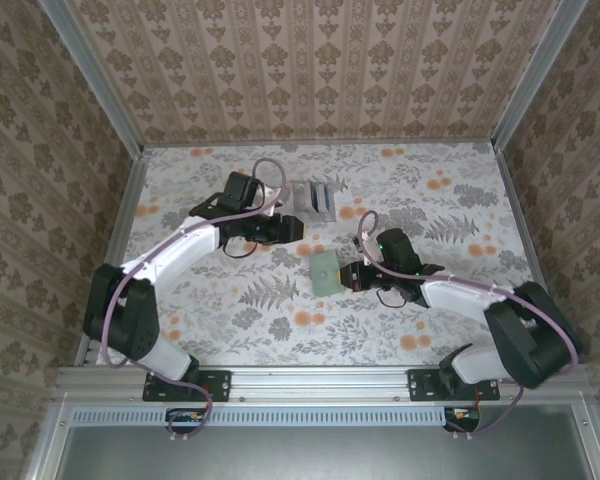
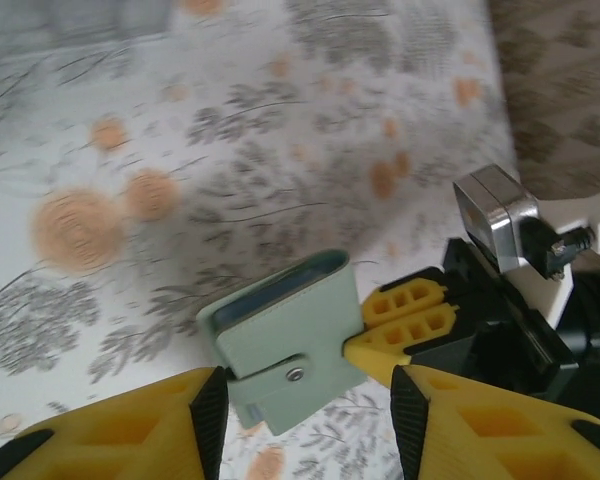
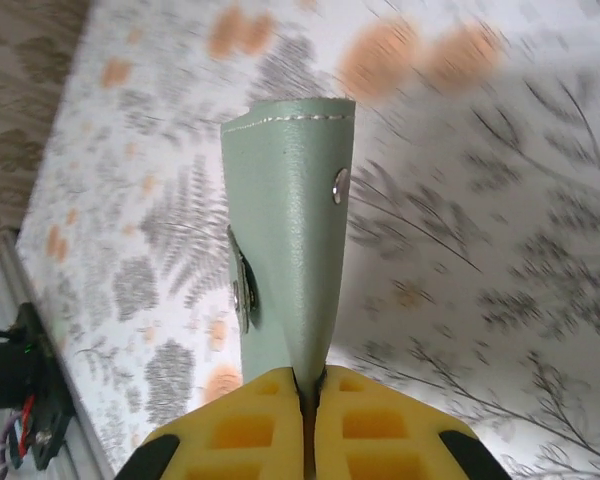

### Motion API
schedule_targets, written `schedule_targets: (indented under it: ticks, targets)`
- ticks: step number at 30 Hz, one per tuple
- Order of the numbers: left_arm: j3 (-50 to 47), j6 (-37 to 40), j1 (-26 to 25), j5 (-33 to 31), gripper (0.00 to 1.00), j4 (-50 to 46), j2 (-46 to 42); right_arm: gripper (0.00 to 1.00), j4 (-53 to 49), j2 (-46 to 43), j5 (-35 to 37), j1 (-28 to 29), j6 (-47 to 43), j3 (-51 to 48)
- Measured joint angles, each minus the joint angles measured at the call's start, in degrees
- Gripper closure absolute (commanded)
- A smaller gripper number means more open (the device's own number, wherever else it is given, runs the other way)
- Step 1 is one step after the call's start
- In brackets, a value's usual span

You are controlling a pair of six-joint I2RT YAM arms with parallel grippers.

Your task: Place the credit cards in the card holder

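Note:
The card holder (image 1: 325,270) is a small grey-green wallet near the table's middle, its snap flap (image 2: 296,374) facing up. My right gripper (image 1: 352,276) is shut on its right edge. In the right wrist view the yellow fingers (image 3: 270,430) pinch the wallet (image 3: 290,220) thin between them. My left gripper (image 2: 310,425) hovers just above and behind the wallet (image 2: 285,340), open, with nothing between its fingers. A dark blue strip (image 2: 270,292) shows inside the wallet's far side. I cannot tell whether it is one of the credit cards.
A clear, silvery slotted stand (image 1: 315,200) sits just behind my left gripper (image 1: 296,228). Patterned walls with metal rails (image 1: 120,215) close in the table on three sides. The right arm's wrist camera (image 2: 500,215) is close to my left fingers.

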Motion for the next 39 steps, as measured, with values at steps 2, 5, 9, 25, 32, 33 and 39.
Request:
schedule_targets:
  ticks: [2, 5, 9, 25, 32, 33, 39]
  targets:
    - [0.09, 3.10, -0.07, 2.62, 0.48, -0.68, -2.86, 0.96, 0.44, -3.93, 0.00, 0.85, -3.28, -0.02]
    - [1.18, 8.74, -0.39, 5.53, 0.43, -4.22, -7.02, 0.95, 1.79, -8.98, -0.92, 2.51, -10.97, -0.02]
    - [2.27, 15.78, -0.92, 9.22, 0.42, -7.45, -10.75, 0.95, -2.73, -10.71, -6.27, 3.52, -21.77, 2.23]
    - [3.72, 28.76, -6.49, 14.45, 0.97, -20.44, -4.94, 0.93, -10.58, -10.38, -15.30, 3.63, -29.83, 6.64]
    - [3.87, 26.29, -6.78, 11.98, 1.00, -18.99, -4.52, 0.47, -10.08, -10.88, -9.97, 3.74, -26.82, 6.71]
    - [3.17, 24.35, -6.51, 10.93, 1.00, -17.07, -5.07, 0.47, -9.33, -11.41, -7.67, 3.74, -25.07, 6.62]
    - [-1.88, 15.56, -4.79, 3.80, 1.00, -6.99, -9.07, 0.49, -8.15, -13.79, 1.46, 3.76, -13.40, 6.25]
